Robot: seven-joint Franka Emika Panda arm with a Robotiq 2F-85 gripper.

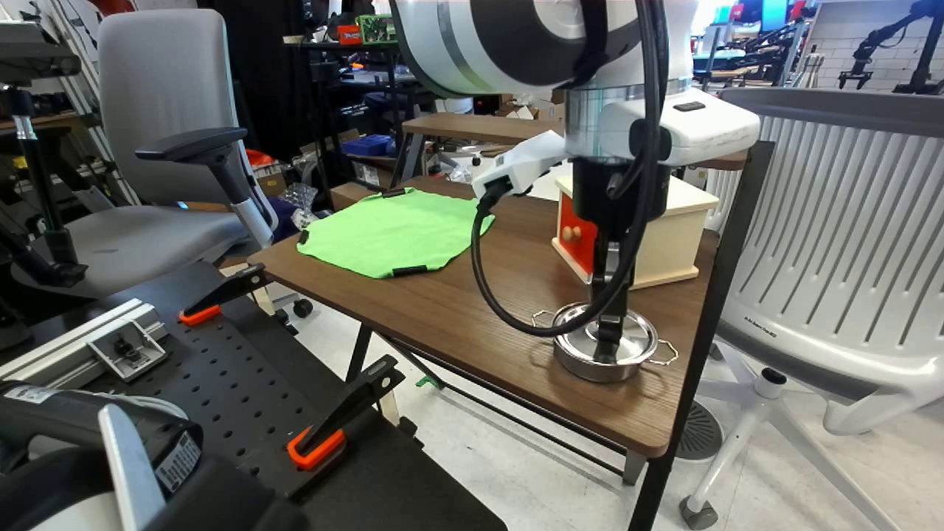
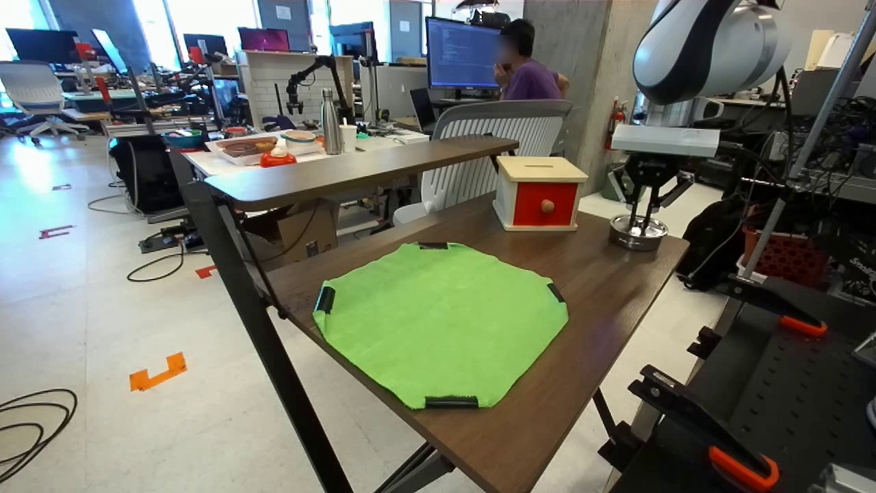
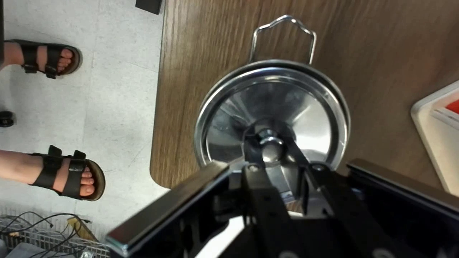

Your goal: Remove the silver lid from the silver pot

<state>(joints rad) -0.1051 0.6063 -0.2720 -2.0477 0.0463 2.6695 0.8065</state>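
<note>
Tool (image 3: 271, 141), two fingers (image 3: 255, 152) pinching one knob (image 3: 271, 152), one silver lid (image 3: 270, 102) on one silver pot (image 1: 579, 363)

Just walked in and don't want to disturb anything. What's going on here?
A robot arm is at work on a silver pot on the brown table. Its hand is down at the silver lid, jaws on either side of the knob; whether they are clamped on it is hard to tell. The lid is still on the pot, so it hasn't been removed yet.
</note>
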